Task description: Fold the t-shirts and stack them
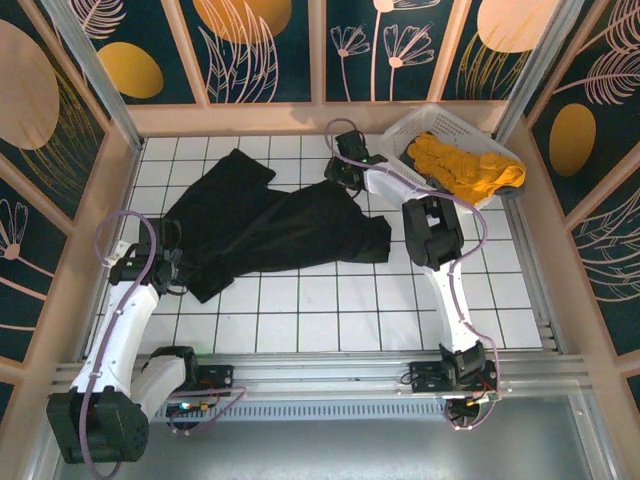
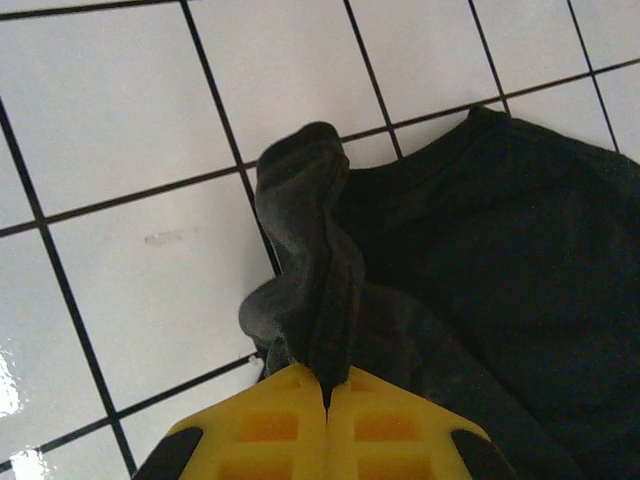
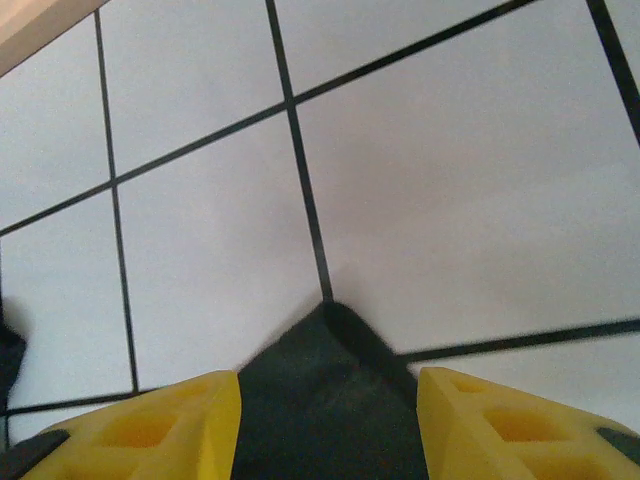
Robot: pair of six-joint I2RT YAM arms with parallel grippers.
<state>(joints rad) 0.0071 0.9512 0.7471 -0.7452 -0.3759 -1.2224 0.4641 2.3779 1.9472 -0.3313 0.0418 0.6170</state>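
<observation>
The black t-shirt (image 1: pixel 270 225) lies crumpled across the left and middle of the white tiled table (image 1: pixel 330 310). At the shirt's left edge, my left gripper (image 1: pixel 176 264) is shut on a raised fold of the black cloth (image 2: pixel 310 270), pinched between the yellow fingers (image 2: pixel 270 425). My right gripper (image 1: pixel 337 178) is over the shirt's far edge and stands open. A corner of the black shirt (image 3: pixel 325 400) lies between its spread fingers (image 3: pixel 190 420). The mustard-orange t-shirt (image 1: pixel 465 165) is bunched up in the basket.
The white lattice basket (image 1: pixel 415 125) sits at the back right corner against the wooden frame. A wooden rail (image 1: pixel 300 118) runs along the back and sides of the table. Bare tiles lie in front of the black shirt.
</observation>
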